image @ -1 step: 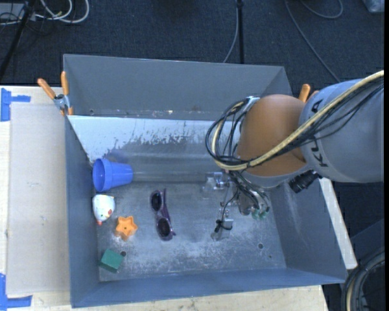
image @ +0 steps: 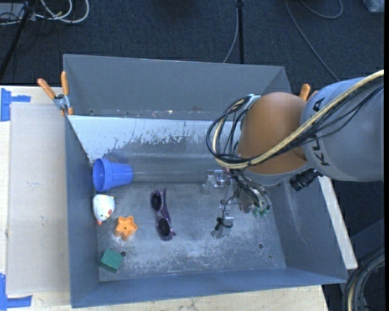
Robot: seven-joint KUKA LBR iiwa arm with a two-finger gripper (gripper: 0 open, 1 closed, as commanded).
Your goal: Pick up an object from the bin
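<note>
the gripper [image: 222, 225] hangs low over the floor of the grey bin [image: 181, 291], a little right of the bin's middle and nearer the front wall than the back one. its tip points down at bare, speckled metal. whether it is open or closed cannot be told from here. above it sit the arm's orange cover [image: 272, 135] and a loop of black cables [image: 222, 138], which reach in over the bin's right wall.

the nearest thing is a pair of dark purple sunglasses [image: 162, 216], lying flat near the middle of the floor, just left of the gripper and apart from it.

the rest lie along the bin's left wall, well apart from the gripper: a blue cup [image: 111, 173] on its side, a small white toy [image: 103, 207] below it, an orange star-shaped piece [image: 125, 226] beside that, and a dark green block [image: 111, 259] in the front left corner.
</note>
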